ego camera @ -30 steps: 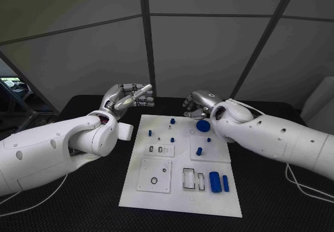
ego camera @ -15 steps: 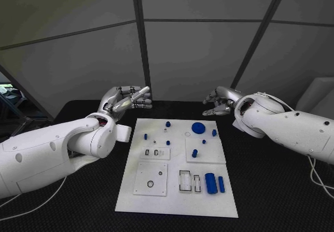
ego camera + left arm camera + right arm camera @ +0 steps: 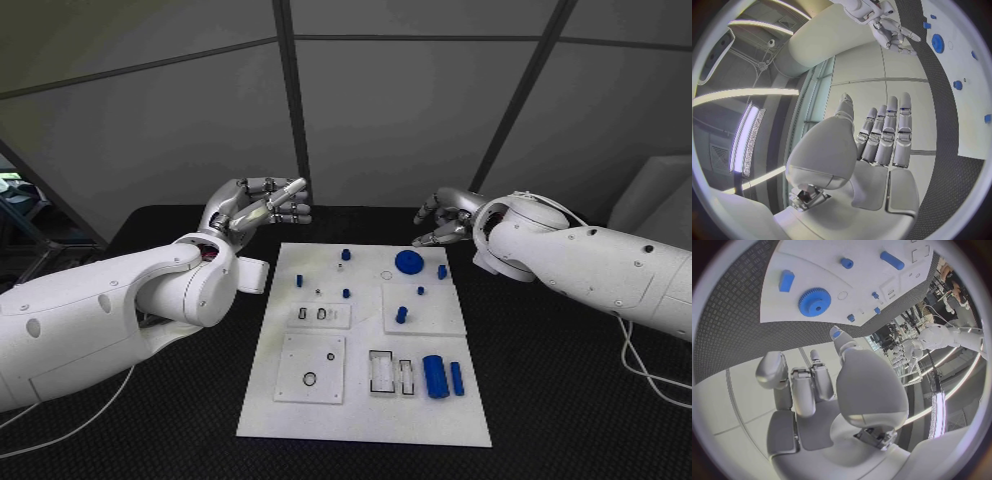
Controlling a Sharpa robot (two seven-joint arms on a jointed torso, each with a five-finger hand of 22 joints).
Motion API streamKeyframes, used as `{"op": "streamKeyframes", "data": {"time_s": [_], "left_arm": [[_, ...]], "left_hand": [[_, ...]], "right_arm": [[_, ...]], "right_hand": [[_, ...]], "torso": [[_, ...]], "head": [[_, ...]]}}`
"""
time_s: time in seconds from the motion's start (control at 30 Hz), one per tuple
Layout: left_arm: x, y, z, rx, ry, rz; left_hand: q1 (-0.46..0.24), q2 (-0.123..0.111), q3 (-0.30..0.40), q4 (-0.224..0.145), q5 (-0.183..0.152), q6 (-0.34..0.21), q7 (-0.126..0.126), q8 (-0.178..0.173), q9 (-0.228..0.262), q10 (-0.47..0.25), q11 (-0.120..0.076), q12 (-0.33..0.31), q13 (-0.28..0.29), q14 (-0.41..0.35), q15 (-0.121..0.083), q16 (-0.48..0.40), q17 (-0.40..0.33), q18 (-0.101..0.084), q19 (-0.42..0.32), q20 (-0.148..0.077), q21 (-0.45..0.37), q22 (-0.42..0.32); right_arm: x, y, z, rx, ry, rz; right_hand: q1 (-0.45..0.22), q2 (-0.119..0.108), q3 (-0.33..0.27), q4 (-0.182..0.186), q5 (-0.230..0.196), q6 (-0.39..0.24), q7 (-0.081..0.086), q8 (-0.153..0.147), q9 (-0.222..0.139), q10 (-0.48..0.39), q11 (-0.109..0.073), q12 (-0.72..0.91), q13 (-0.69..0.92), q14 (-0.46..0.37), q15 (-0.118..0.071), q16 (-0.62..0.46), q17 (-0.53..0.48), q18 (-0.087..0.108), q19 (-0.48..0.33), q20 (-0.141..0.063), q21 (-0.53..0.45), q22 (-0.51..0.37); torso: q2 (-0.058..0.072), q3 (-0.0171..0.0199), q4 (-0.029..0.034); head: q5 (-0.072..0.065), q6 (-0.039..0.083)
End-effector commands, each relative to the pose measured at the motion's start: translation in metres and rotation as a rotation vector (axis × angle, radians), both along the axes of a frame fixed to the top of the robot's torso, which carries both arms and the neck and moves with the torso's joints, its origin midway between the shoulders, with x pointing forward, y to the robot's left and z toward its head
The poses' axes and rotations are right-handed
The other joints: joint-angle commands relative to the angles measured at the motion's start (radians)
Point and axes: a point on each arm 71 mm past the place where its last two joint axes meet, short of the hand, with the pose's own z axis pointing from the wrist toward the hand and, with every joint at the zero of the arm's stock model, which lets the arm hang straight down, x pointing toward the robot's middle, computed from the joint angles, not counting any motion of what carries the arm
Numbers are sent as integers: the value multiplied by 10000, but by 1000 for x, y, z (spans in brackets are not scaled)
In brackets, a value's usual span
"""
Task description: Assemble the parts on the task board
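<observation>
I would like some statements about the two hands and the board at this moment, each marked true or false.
1. The left hand holds a blue part. False: it holds nothing; its fingers lie straight and empty.
2. The blue gear lies on the board near its far edge. True.
3. The right hand rests on the gear. False: it is above the black table beyond the board, touching no part.
4. Two long blue parts lie side by side near the board's near right corner. True.
5. Both hands are at the far side of the board. True.
</observation>
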Motion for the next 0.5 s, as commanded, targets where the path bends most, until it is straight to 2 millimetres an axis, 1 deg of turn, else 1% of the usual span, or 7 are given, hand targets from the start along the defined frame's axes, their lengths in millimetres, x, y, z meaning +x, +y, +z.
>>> {"op": "streamKeyframes", "data": {"time_s": [0.03, 0.1, 0.2, 0.37, 0.5], "left_arm": [[0, -1, 1, -29, -63, -160], [0, -1, 1, -29, -63, -161], [0, -1, 1, -29, -63, -162], [-1, -1, 1, -30, -65, -162], [-1, -1, 1, -33, -65, -169]], "left_hand": [[24, 106, -51, 17, -7, -84, 93, -50, -17, -35, -2, -45, -6, -72, 28, -35, 17, 25, -20, 70, -65, -9], [24, 106, -51, 17, -7, -84, 93, -50, -17, -35, -2, -45, -6, -72, 28, -35, 17, 25, -20, 70, -65, -9], [24, 106, -51, 17, -7, -84, 93, -50, -17, -35, -2, -45, -6, -72, 28, -35, 17, 25, -20, 70, -65, -9], [24, 108, -57, 14, -7, -88, 89, -57, -18, -38, -3, -54, -6, -74, 28, -44, 20, 25, -21, 71, -67, -13], [24, 108, -57, 14, -7, -88, 89, -57, -18, -38, -3, -54, -6, -74, 28, -44, 20, 25, -21, 71, -67, -13]], "right_arm": [[1, 1, -5, -298, 240, 71], [1, 3, -8, -341, 306, 92], [0, 4, -13, -405, 425, 141], [-1, 7, -19, -442, 550, 205], [-1, 9, -24, -443, 607, 237]], "right_hand": [[101, -15, -31, 60, 31, -72, 2, 51, -12, 42, -22, 50, 640, 801, 77, 25, 1526, -189, 78, -16, 45, 12], [114, -3, -29, 68, 37, -97, 2, 61, -15, 50, -21, 66, 661, 802, 79, 30, 1538, -191, 82, -15, 53, 25], [120, 5, -28, 72, 41, -108, 1, 67, -17, 53, -21, 72, 670, 802, 79, 31, 1538, -193, 85, -14, 58, 34], [126, 18, -25, 80, 48, -120, 0, 78, -19, 38, -21, 59, 652, 799, 80, 26, 1525, -190, 76, -12, 53, 21], [132, 31, -21, 85, 55, -124, -2, 90, -19, 38, -22, 63, 658, 798, 80, 27, 1525, -191, 77, -11, 56, 27]], "torso": [[3, 3, -3], [7, 8, 7], [2, 2, 18], [1, 6, -4], [1, 2, -4]], "head": [[10, -25], [2, -35], [4, -50], [36, -65], [23, -74]]}}
